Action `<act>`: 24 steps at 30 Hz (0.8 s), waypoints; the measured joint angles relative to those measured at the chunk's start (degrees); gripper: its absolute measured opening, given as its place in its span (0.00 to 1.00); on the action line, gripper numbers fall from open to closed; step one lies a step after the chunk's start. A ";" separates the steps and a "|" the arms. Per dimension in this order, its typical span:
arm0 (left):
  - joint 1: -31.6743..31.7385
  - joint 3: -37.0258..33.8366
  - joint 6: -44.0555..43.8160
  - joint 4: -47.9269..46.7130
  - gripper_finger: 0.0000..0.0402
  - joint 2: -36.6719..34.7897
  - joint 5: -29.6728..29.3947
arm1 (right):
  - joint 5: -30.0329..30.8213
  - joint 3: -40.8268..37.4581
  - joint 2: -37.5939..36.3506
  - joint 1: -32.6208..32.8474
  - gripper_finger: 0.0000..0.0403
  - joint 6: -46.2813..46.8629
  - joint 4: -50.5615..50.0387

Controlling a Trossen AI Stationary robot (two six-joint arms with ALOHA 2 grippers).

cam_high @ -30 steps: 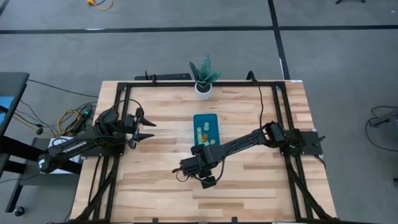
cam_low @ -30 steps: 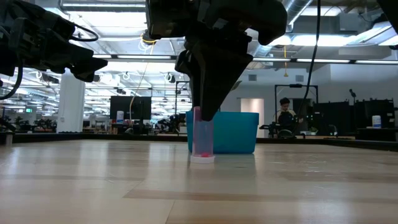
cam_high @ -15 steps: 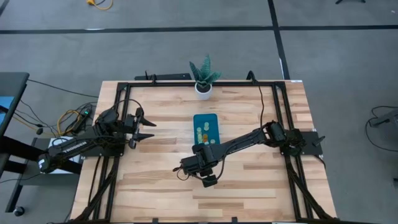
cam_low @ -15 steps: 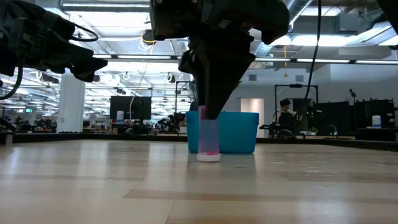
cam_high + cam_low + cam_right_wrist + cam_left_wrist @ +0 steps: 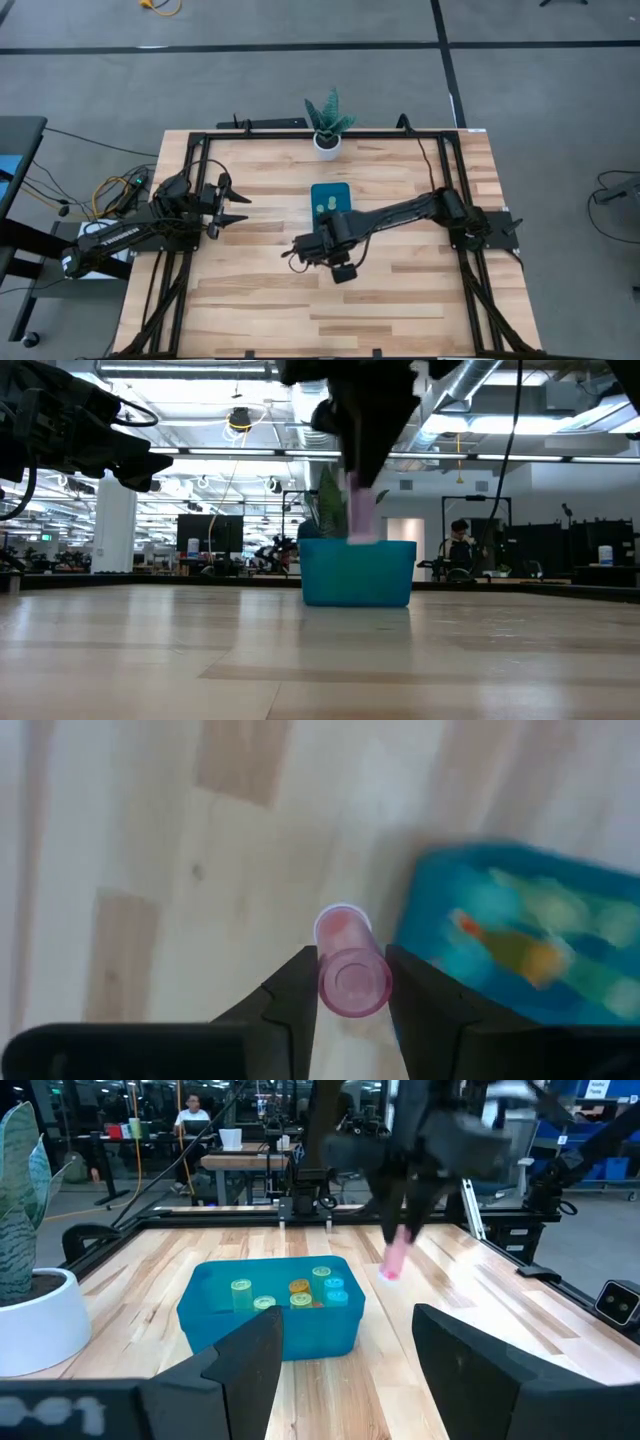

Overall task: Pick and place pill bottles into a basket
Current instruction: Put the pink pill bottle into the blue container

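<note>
We see the right gripper (image 5: 353, 982) squeezing 1 pink pill bottle (image 5: 352, 972) tight, up in the air just beside the near end of the blue basket (image 5: 215, 1320). In the basket we count about 7 small bottles (image 5: 300, 1289), yellow, orange and blue. Far off at the table's left edge, the left gripper (image 5: 240, 207) waits with its 2 fingers apart, holding nothing.

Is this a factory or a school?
Probably a robot lab or workshop: the wooden table has two robot arms mounted, and behind it there's a big hall with desks, pipes overhead and a person sitting.
</note>
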 joint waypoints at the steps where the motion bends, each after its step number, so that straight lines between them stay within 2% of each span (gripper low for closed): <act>1: 0.00 0.00 0.00 0.02 0.53 0.00 0.00 | 0.58 0.82 -0.26 -0.29 0.26 -0.66 -0.92; 9: -0.01 0.00 0.00 0.00 0.53 -0.01 -0.01 | 4.08 6.40 -2.97 -4.25 0.26 -3.46 -9.55; 13: 0.00 0.00 0.00 0.02 0.53 -0.02 0.00 | 6.14 8.27 -3.38 -7.38 0.26 -6.15 -9.98; 24: 0.01 0.00 0.00 0.02 0.53 -0.02 -0.01 | 6.11 8.02 -3.78 -17.28 0.26 -13.77 -8.05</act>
